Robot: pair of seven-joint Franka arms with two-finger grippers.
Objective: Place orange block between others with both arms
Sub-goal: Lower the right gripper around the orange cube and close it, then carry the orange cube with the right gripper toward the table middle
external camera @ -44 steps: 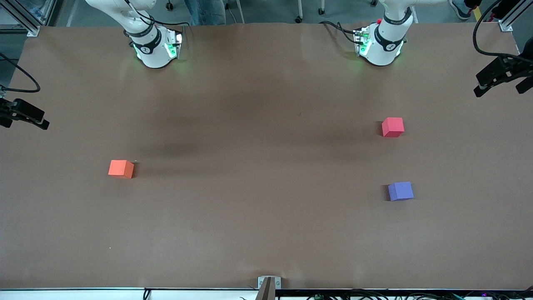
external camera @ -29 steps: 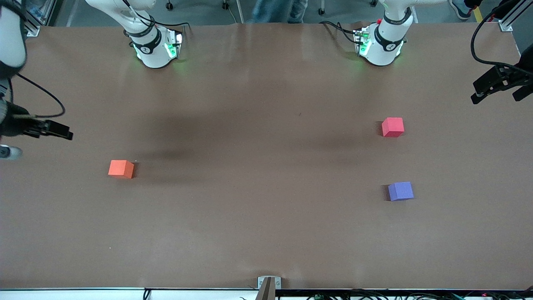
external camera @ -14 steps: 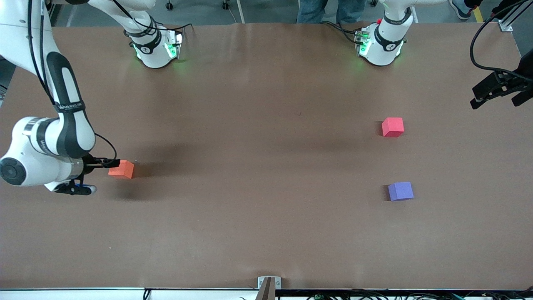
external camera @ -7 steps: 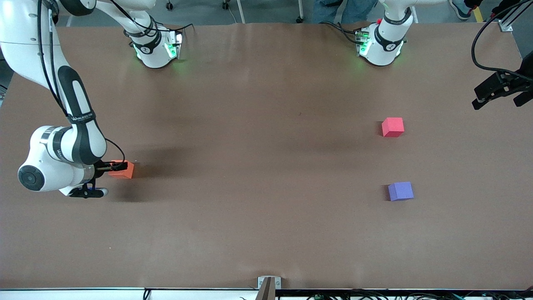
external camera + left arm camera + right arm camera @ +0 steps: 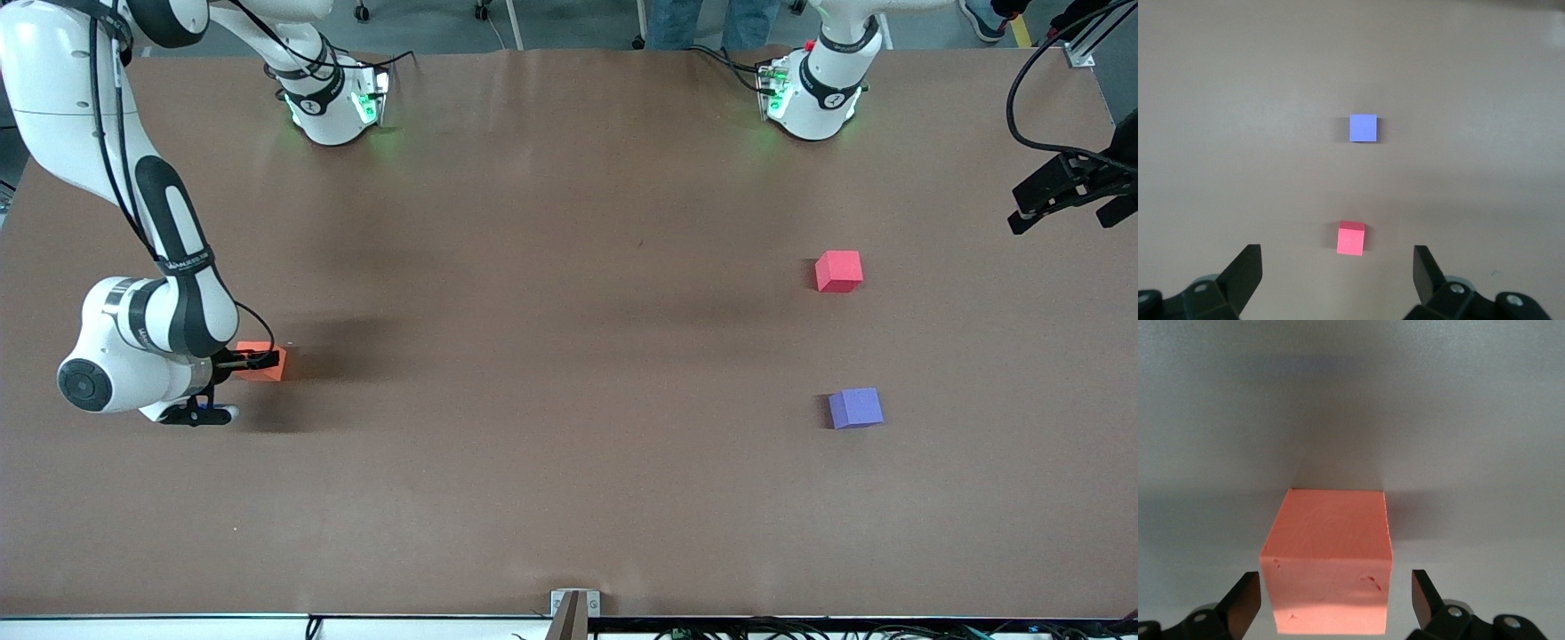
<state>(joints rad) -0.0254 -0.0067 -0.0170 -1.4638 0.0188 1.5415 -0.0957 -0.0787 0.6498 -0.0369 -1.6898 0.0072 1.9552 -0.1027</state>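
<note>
Squarely between the spread right pincer (image 5: 1331,600), unpinched: 1 matte orange block (image 5: 1331,567), faintly nicked.

Three cubes flat on the table
Orange block (image 5: 267,363) at the right arm's end; red cube (image 5: 838,270) and purple cube (image 5: 855,408) at the left arm's.

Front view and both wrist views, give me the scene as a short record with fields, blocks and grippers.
orange block: on the table, right arm's end
right gripper: open, fingers either side of the orange block
red-pink block: left arm's end
purple-blue block: nearer the front camera than red-pink
gap between them: bare
left gripper: open, high over red-pink, waiting
</note>
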